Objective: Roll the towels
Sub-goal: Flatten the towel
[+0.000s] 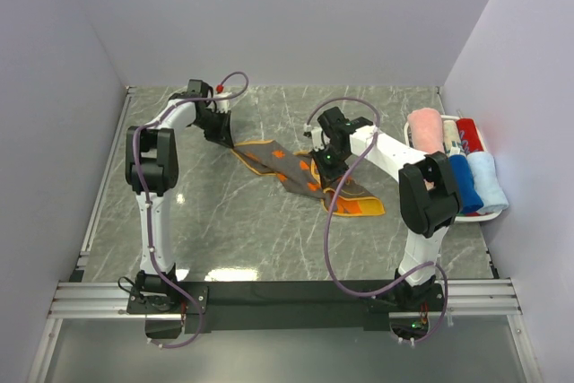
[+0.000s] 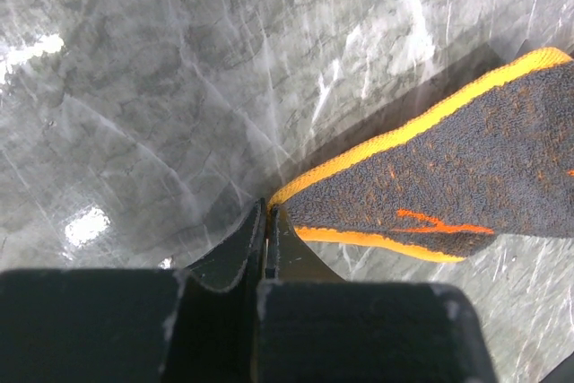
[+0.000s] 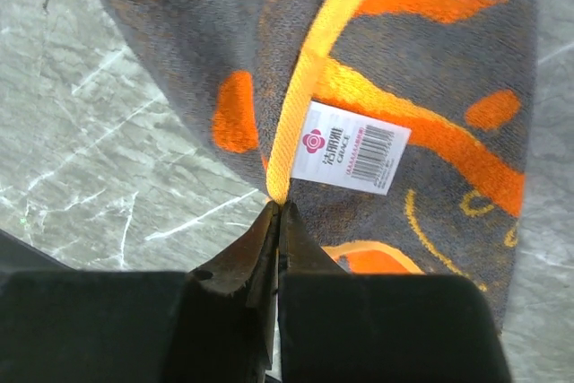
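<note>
The grey-and-orange towel (image 1: 296, 170) lies stretched slantwise across the middle of the marble table. My left gripper (image 1: 224, 132) is shut on its far left corner; in the left wrist view the jaws (image 2: 267, 213) pinch the orange hem of the towel (image 2: 466, 159). My right gripper (image 1: 325, 165) is shut on the towel's orange edge near its middle; in the right wrist view the jaws (image 3: 276, 208) clamp the hem below a white barcode label (image 3: 352, 147). Rolled pink (image 1: 425, 127), red (image 1: 467, 132), blue (image 1: 461, 182) and pale blue (image 1: 488, 180) towels lie in the basket.
The white oval basket (image 1: 489, 216) stands at the right edge against the wall. White walls close the table at the left, back and right. Purple cables loop from both arms over the table.
</note>
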Available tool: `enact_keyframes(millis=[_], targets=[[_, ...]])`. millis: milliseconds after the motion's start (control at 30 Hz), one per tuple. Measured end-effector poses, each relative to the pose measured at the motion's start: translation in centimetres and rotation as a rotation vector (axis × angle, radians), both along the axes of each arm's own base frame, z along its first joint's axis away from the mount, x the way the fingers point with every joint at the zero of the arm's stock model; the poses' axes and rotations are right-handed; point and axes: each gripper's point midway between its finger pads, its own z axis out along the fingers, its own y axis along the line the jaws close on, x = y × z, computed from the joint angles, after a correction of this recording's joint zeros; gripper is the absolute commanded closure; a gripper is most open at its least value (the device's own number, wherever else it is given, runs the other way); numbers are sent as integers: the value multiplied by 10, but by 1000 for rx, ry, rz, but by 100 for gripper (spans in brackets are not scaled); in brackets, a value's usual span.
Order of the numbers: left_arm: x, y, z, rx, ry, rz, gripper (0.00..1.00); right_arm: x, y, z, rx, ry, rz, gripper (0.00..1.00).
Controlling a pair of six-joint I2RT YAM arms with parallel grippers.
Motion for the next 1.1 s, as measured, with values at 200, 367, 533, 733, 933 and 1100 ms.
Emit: enact_keyframes(millis=[200, 367, 533, 733, 933, 1100], targets=[[-3, 19, 3, 8, 17, 21, 100, 10, -21, 12, -3, -21, -51, 100], [7, 64, 32, 13, -21, 98, 100, 44, -55, 54, 14, -162, -131, 100], [23, 102, 93, 61, -176, 127, 100, 85, -78, 112, 38, -347, -174, 100], [16, 100, 176, 111, -376, 86, 100, 101, -92, 150, 30, -484, -159, 100], [-35, 107, 256, 129, -547, 116, 100, 85, -114, 191, 54, -618, -171, 100], [-104, 109, 273, 147, -606, 129, 100, 24, -115, 223, 109, -748, -128, 100]])
